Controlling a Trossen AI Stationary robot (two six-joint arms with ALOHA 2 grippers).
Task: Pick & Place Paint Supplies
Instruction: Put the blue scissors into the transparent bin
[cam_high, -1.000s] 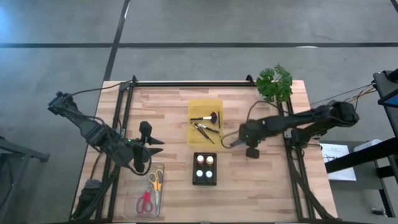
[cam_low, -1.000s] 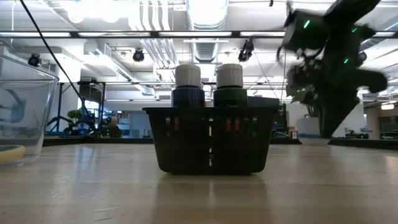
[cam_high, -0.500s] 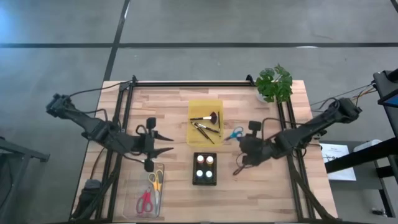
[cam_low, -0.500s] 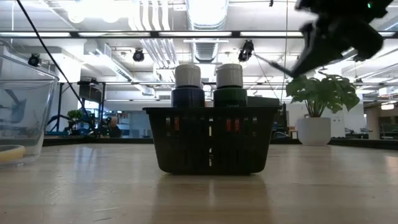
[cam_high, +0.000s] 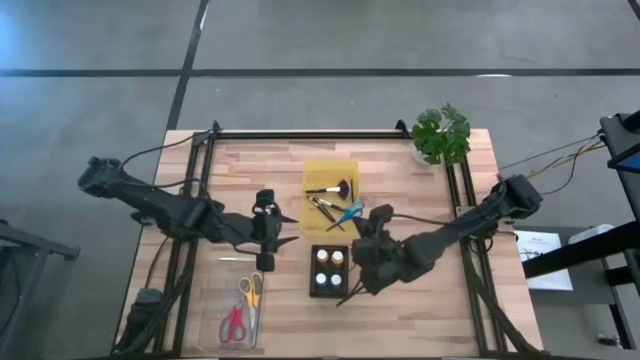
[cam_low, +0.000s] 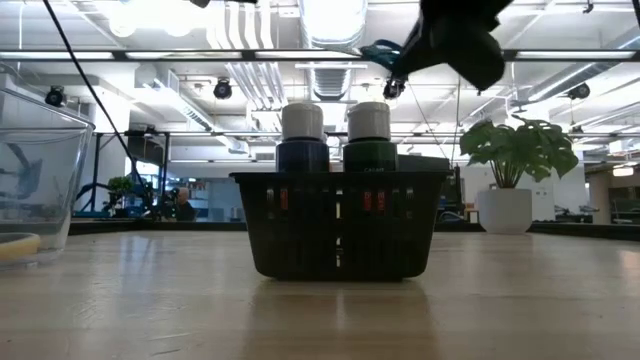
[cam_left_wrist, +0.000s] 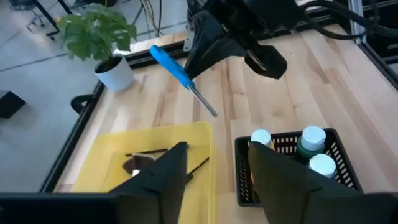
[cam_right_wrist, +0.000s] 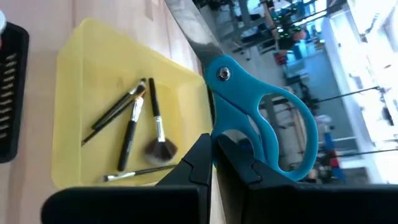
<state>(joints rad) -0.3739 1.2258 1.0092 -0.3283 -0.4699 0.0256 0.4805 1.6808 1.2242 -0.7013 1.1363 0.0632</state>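
Dark-handled paintbrushes (cam_high: 328, 205) lie in the yellow tray (cam_high: 313, 172) mid-counter, bottles (cam_high: 330, 270) in the black basket (cam_high: 313, 283). Blue-handled scissors (cam_high: 350, 212) are clamped in the right tool (cam_high: 362, 222); the left tool (cam_high: 285, 229) hangs empty, parted. Sorting appears nearly done.

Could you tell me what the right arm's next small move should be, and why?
Probably ease the blue scissors toward the open left gripper: the right gripper holds them in the air beside the yellow tray, while the other scissors lie in the clear bin on the left arm's side.
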